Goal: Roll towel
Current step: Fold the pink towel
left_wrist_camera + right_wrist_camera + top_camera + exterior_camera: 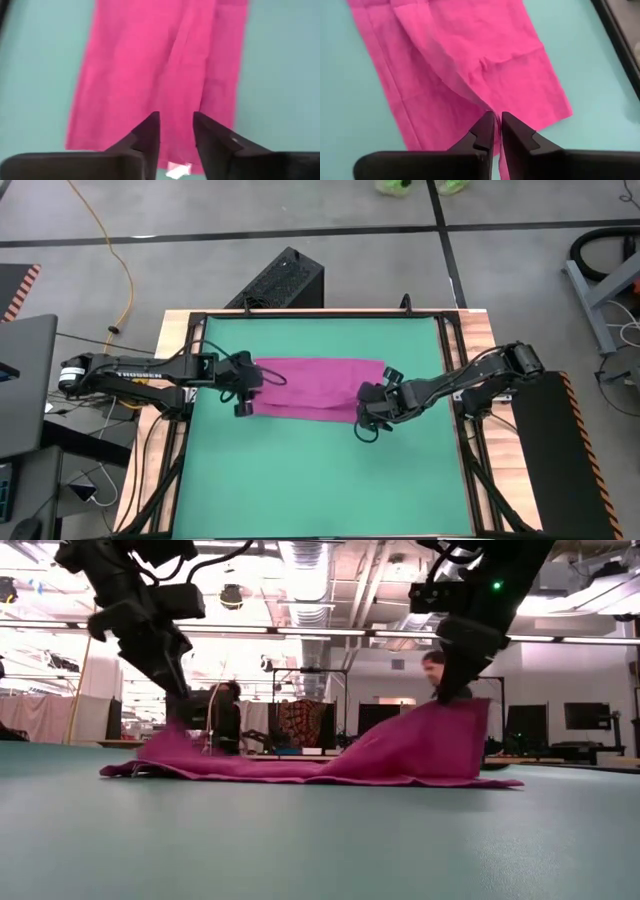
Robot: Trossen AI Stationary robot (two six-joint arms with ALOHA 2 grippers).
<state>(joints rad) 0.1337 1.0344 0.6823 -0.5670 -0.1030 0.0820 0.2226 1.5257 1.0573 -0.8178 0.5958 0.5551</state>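
Two grippers work the towel (315,385): our right gripper (494,134) pinches a raised fold to start rolling, while our left gripper (176,136) hovers with jaws parted, holding nothing.

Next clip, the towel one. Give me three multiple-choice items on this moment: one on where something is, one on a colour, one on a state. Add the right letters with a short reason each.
1. Where does the towel lie?
A. on the green mat
B. on the bare floor
C. on the black box

2. What colour is the towel?
A. white
B. magenta-pink
C. yellow

3. How does the towel's edge stand at the right claw?
A. flat on the mat
B. rolled into a tight tube
C. lifted off the mat in a raised fold

Answers:
1 A, the high view shows it spread on the mat between the left claw and the right one.
2 B, it is pink in every view.
3 C, the low view shows that end pulled up into a peak under the right arm.
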